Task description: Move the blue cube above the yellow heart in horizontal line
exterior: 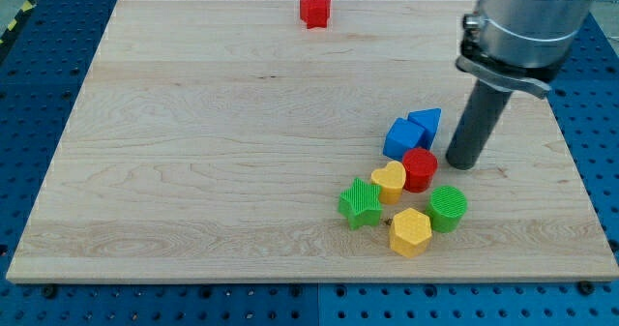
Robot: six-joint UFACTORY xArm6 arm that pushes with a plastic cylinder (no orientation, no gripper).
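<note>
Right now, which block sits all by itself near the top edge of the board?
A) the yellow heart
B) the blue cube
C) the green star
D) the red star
D, because the red star sits alone by the view's top edge of the board, while the green star, yellow heart and blue cube crowd together lower down at the view's right, near my tip.
</note>
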